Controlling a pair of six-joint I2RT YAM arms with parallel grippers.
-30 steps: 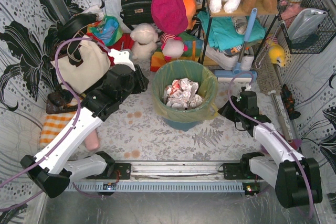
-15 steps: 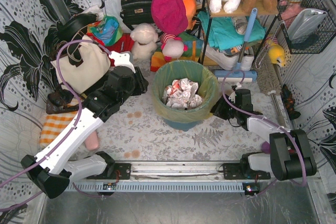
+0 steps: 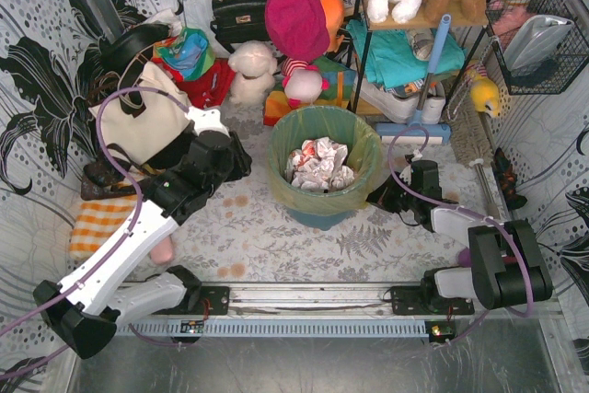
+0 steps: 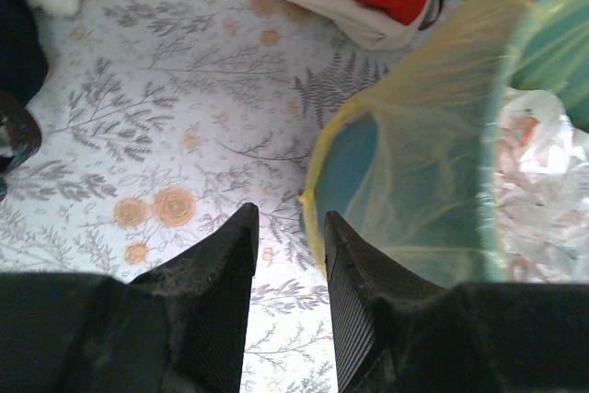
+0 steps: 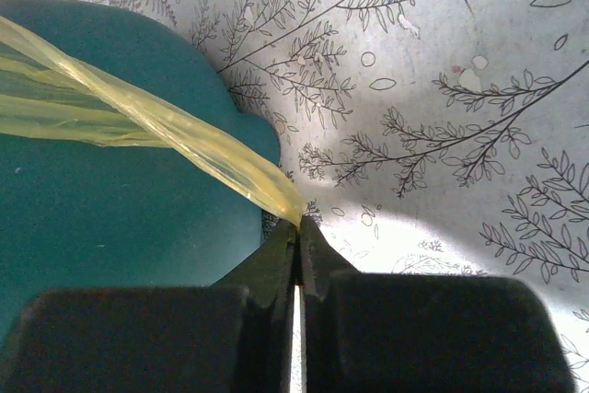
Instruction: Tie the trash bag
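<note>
One patterned bench (image 3: 276, 236) carries everything, and the teal bin (image 3: 322, 216) at its middle serves as the marker. Lining that bin, with its mouth folded down over the bin's rim, is the trash bag (image 3: 366, 149). It is thin, see-through yellow-green film, so I judge it very light, limp, crinkly, a little slippery, and easy to tear if hauled hard against the rim. Inside the bin, crumpled paper (image 3: 319, 165) fills the bag loosely and should add little weight. The best hold, I think, is the loose skirt of film hanging outside the bin, gathered into a rope rather than pinched flat. On the bin's right side the right claw (image 5: 296, 227) is clenched on just such a stretched strand of the bag. On the bin's left side the left claw (image 4: 290, 238) hangs partly spread, gripping nothing, one finger just beside the skirt's hem.
</note>
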